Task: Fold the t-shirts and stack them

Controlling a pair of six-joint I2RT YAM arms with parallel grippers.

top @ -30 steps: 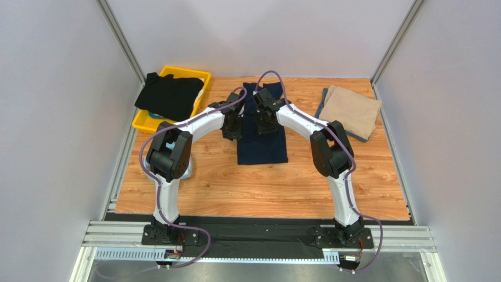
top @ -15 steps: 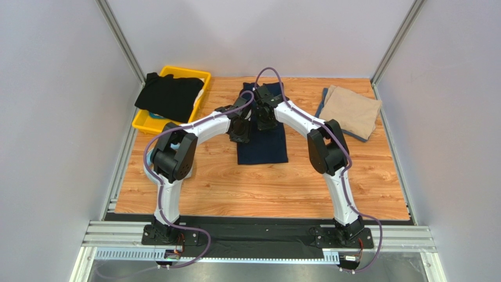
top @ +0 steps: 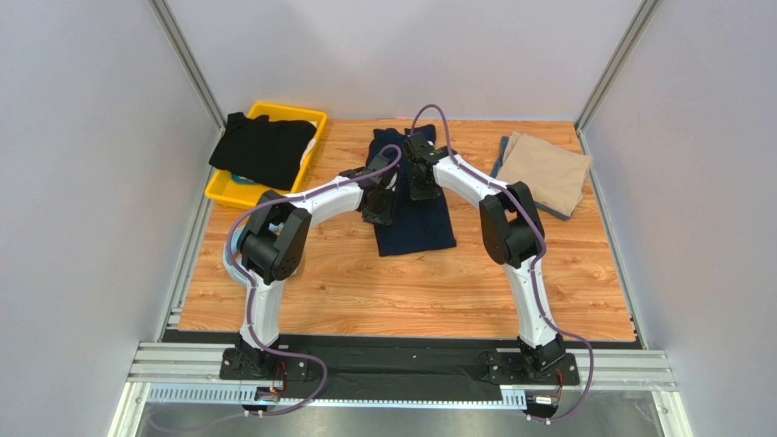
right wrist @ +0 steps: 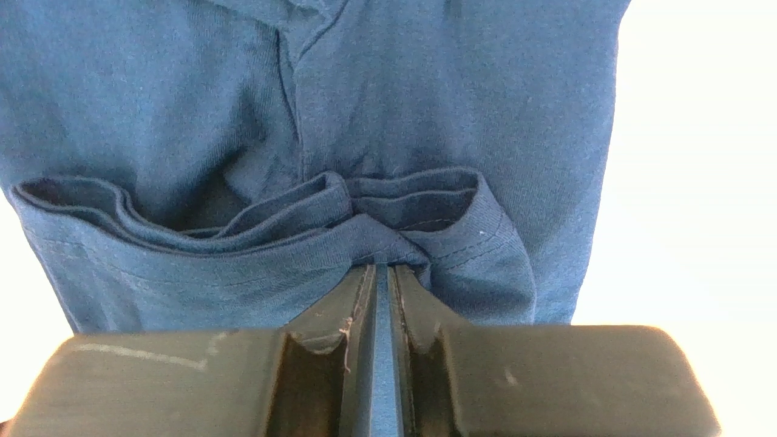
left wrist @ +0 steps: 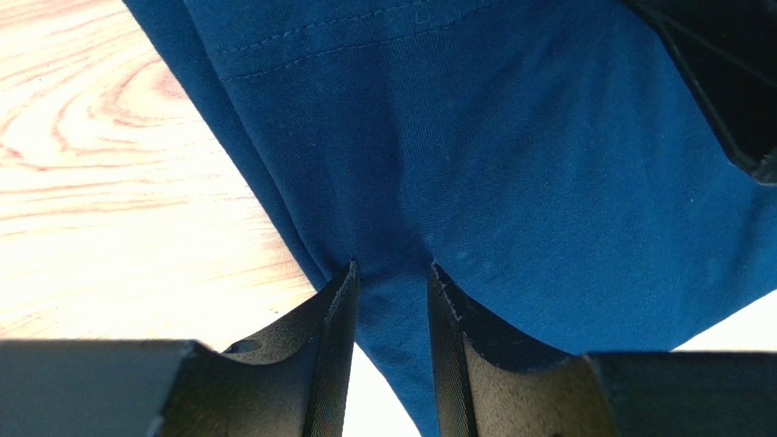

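Observation:
The dark navy t-shirt [top: 417,223] lies as a long folded strip mid-table. My left gripper [top: 381,206] is at its left edge, and the left wrist view shows the jaws [left wrist: 392,269] partly open over the navy cloth [left wrist: 511,137]. My right gripper [top: 421,182] is on the strip's far part. The right wrist view shows it [right wrist: 383,266] shut tight on gathered hems of the navy shirt [right wrist: 410,91]. The tan t-shirt [top: 544,171] lies folded at the far right. The black t-shirt [top: 263,150] is draped over the yellow bin [top: 222,191].
A grey-blue layer [top: 500,164] shows under the tan shirt's left edge. A light blue object [top: 232,256] peeks out behind the left arm's elbow. Metal frame posts and white walls bound the wooden table [top: 401,291].
Both grippers have moved to the right, and the navy shirt has shifted right and turned slightly with them. The tan and black shirts have not moved.

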